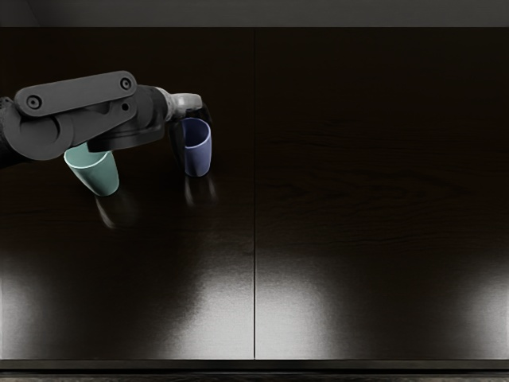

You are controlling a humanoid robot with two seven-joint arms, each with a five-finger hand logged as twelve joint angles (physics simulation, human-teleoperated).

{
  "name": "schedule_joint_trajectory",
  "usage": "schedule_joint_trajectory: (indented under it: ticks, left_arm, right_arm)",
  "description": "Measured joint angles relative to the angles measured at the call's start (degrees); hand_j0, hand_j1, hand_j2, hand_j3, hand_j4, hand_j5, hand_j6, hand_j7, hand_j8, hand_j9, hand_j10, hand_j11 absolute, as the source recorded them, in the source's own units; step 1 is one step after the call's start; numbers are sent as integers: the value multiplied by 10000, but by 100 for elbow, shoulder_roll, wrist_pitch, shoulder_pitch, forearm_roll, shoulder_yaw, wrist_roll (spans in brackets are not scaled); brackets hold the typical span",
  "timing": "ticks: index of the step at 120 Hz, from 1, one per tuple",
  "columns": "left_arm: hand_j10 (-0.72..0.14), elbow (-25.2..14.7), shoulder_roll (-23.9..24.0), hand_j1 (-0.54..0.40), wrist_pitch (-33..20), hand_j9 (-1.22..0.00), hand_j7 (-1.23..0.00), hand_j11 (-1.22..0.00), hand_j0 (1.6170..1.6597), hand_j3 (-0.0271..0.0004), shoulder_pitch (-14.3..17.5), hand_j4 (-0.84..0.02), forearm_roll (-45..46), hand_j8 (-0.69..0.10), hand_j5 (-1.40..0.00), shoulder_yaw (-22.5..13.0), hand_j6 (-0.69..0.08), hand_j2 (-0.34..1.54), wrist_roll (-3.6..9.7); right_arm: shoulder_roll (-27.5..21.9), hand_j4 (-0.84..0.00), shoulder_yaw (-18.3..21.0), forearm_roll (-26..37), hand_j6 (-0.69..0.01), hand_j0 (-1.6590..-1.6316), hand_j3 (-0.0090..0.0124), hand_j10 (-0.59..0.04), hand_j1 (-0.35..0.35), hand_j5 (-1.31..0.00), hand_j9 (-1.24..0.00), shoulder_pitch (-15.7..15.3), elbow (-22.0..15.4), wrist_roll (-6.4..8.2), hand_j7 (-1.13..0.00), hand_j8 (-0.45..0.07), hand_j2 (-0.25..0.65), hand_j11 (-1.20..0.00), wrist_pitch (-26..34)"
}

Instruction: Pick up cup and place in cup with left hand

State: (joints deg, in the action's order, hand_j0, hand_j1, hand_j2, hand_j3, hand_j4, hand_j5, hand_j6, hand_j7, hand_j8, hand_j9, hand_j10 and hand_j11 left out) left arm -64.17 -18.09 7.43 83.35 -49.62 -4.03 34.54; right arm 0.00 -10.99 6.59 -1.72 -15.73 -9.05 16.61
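Seen from above at a slant in the head view, the left hand (188, 102) is reached in from the picture's left over a dark, glossy table (374, 199). A blue cup (199, 156) is stood upright between the dark fingers (176, 138), with one part of them seen along its left side and another behind its rim on the right. Whether they are clamped on the cup or only curved around it cannot be told, since contact is lost in the dark. No lift is shown: the blue cup's base is met directly by its reflection. Back from the fingers, toward the picture's left and a little nearer the viewer, a green cup (98, 175) is set upright, its far rim partly covered by the arm (79, 95). The task is judged to be at the grasp; the lift, the carry back and the lowering into the green cup are left to be done.
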Motion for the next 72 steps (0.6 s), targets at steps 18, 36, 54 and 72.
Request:
schedule_joint_trajectory:
  ticks: [18,36,54,72]
  left_arm:
    - [-3845,68,16,-842,-14,-4867,-4701,-4790,16579,0,-12,-3893,-49,-1939,-4521,-1,-2071,853,1]
    - [-4371,85,16,-1445,-16,-5564,-5333,-5537,16577,0,-28,-4205,-93,-2411,-5014,1,-2479,1060,0]
    - [-4470,149,121,-1531,-24,-6219,-5830,-6292,16547,0,-50,-4618,-149,-2512,-5359,-13,-2820,516,0]
    - [-4770,238,171,-1387,-24,-6826,-6450,-6788,16533,0,-55,-4938,-140,-2754,-5762,-33,-2947,1144,2]
  right_arm:
    - [0,-277,0,0,-278,-16581,0,-277,-3161,-358,-358,-1,0,0,-358,-277,-56,-358,0]
    - [0,-278,0,0,-278,-16581,0,-277,-3161,-358,-358,-3,0,0,-358,-278,-56,-358,0]
    - [0,-278,0,-1,-279,-16581,0,-278,-3161,-358,-358,-2,0,0,-358,-278,-56,-358,0]
    - [0,-278,0,-1,-279,-16581,0,-278,-3161,-358,-358,-2,0,0,-358,-279,-57,-358,0]
